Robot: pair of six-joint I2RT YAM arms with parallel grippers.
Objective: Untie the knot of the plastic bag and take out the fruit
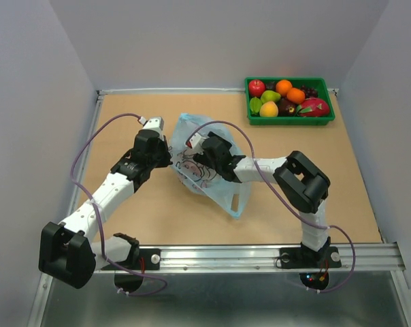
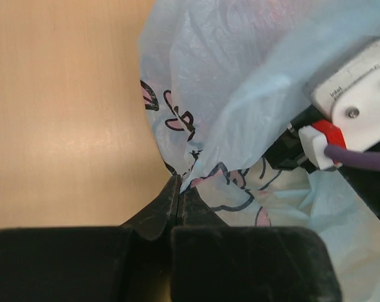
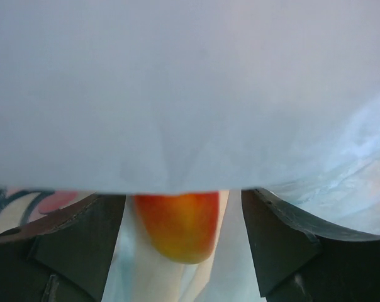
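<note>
Plastic bag lies crumpled near the middle of the tabletop, well apart from the green tray of assorted fruit at the far right corner, and both arms meet over it. No knot shows in any view, and the bag's mouth appears open, so the untying step looks done and taking out the fruit seems to be the step in hand. On the bag's left side, the left tool is clenched on a fold of the printed film at its edge, holding it up off the tabletop. Reaching under the film, the right tool has its fingers spread apart, and an orange-yellow fruit sits between them, seemingly untouched. The next move calls for closing on that fruit gently, without trapping plastic, then drawing it out through the mouth
</note>
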